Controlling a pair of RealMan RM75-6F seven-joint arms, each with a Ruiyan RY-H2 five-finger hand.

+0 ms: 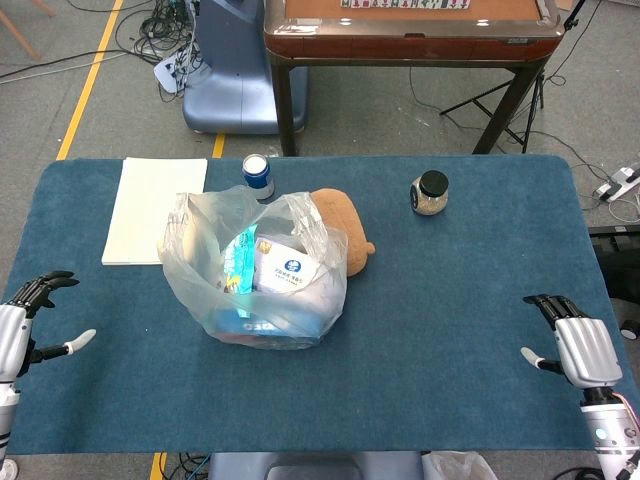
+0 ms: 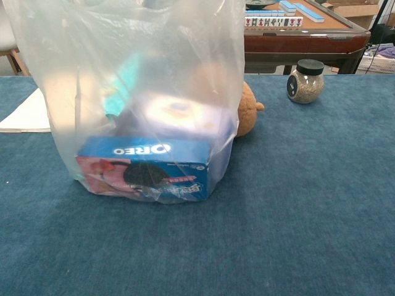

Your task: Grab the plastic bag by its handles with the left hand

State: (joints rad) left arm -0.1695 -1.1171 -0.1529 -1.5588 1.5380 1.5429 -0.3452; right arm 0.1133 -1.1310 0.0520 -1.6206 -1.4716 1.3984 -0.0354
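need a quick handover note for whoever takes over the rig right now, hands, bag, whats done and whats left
Left hand: open, holding nothing, at the table's near left edge, well apart from the bag.
Right hand: open, holding nothing, at the near right edge.
Plastic bag: stands on the blue table, mouth open, with an Oreo box and other packs inside.
Done: nothing grasped yet.
Left: bring the left hand to the bag's top, gather the handles and grip them.

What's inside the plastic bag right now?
Inside the plastic bag: a blue Oreo box at the bottom front, a white box and a teal packet above. Anything beneath or behind them is hidden by the clouded plastic.
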